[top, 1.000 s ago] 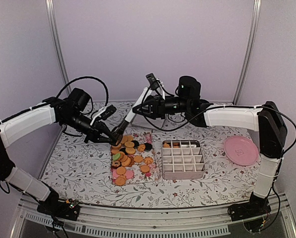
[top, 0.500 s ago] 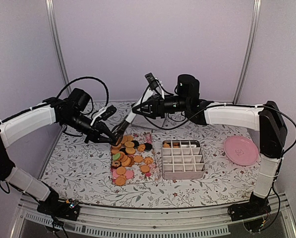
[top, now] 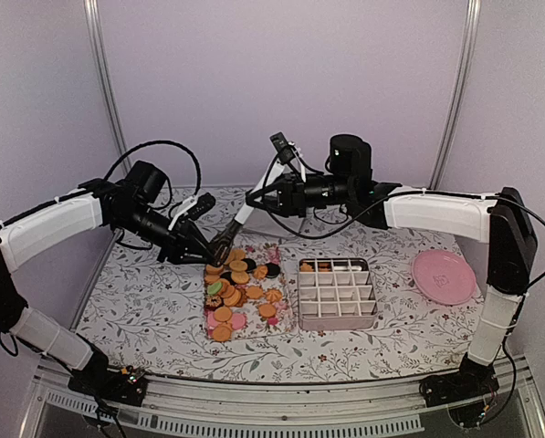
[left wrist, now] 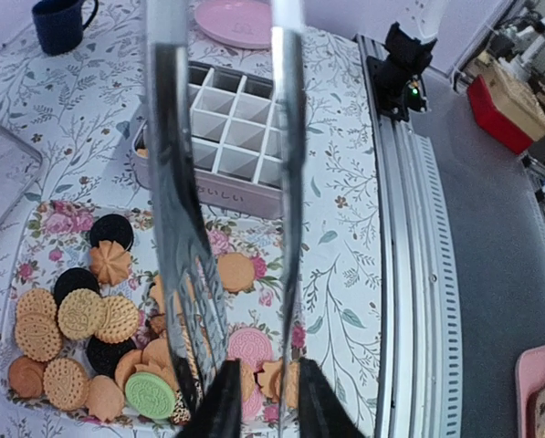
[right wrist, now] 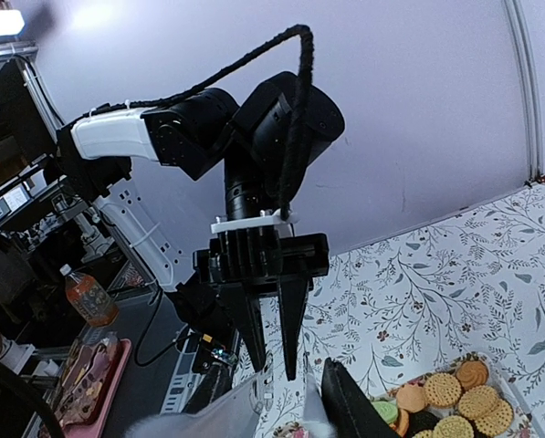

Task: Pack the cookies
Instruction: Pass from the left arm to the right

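While the left pincer [left wrist: 267, 409] hovers agape, cookies [left wrist: 80, 315] lie flat, faces upward.

Pink plate [left wrist: 240, 20] and mug [left wrist: 60, 23]: cut off by top edge, left wrist view. Cookies [right wrist: 455, 397]: cut off at bottom edge, right wrist view. Right gripper [right wrist: 299, 388]: blurred.

At the centre of the frame, cookies [top: 238, 283] lie heaped on a tray [top: 277, 321] on the surface [top: 153, 310]. Just right of the tray sits a divided box [top: 338, 322], with a few cookies in its far row. A plate [top: 444, 276] lies further right, well apart.
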Controlling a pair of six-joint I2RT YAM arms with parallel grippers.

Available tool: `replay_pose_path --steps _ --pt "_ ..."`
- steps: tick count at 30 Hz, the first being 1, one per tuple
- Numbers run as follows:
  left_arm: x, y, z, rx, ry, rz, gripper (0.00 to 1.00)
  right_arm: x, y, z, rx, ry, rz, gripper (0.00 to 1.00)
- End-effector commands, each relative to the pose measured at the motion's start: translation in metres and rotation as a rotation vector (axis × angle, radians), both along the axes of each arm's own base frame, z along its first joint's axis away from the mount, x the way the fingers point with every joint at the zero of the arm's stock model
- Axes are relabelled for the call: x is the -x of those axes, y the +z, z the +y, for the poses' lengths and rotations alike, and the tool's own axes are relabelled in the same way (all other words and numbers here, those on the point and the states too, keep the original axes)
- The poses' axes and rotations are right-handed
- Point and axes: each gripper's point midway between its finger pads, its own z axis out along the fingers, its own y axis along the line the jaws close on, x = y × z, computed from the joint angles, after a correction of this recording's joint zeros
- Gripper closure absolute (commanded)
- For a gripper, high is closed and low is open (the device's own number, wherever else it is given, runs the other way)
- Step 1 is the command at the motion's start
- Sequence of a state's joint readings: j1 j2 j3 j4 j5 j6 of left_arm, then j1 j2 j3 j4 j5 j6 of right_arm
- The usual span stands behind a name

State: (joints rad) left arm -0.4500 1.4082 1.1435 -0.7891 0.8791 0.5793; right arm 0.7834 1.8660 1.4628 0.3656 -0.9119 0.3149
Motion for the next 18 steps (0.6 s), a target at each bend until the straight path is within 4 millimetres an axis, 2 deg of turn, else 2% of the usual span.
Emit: replay_pose_path --steps 1,7,9,10,12,13,18 --pt "-0.016 0.006 0.002 -0.028 0.065 -0.058 0.63 0.004 0.028 -0.014 -0.03 -0.098 -0.084 0.68" --pt "-0.038 0.002 0.022 -0.048 0.183 -0.063 0.36 -0.003 0.027 -0.024 -0.019 -0.228 -0.119 0.69" --pt "-0.05 -0.001 0.036 -0.056 0.244 -0.061 0.3 -0.006 0.024 -0.026 -0.01 -0.267 -0.127 0.69" --pt "-0.056 -0.003 0.044 -0.059 0.279 -0.061 0.23 -0.008 0.021 -0.027 -0.001 -0.29 -0.131 0.7" --pt "-0.069 -0.008 0.063 -0.069 0.356 -0.058 0.2 -0.011 0.015 -0.027 0.018 -0.326 -0.142 0.7" --pt "-0.076 -0.011 0.072 -0.08 0.395 -0.064 0.11 -0.013 0.01 -0.027 0.031 -0.345 -0.146 0.69" --pt "-0.092 -0.036 0.111 -0.152 0.533 -0.058 0.09 -0.029 -0.016 -0.032 0.09 -0.445 -0.138 0.68"
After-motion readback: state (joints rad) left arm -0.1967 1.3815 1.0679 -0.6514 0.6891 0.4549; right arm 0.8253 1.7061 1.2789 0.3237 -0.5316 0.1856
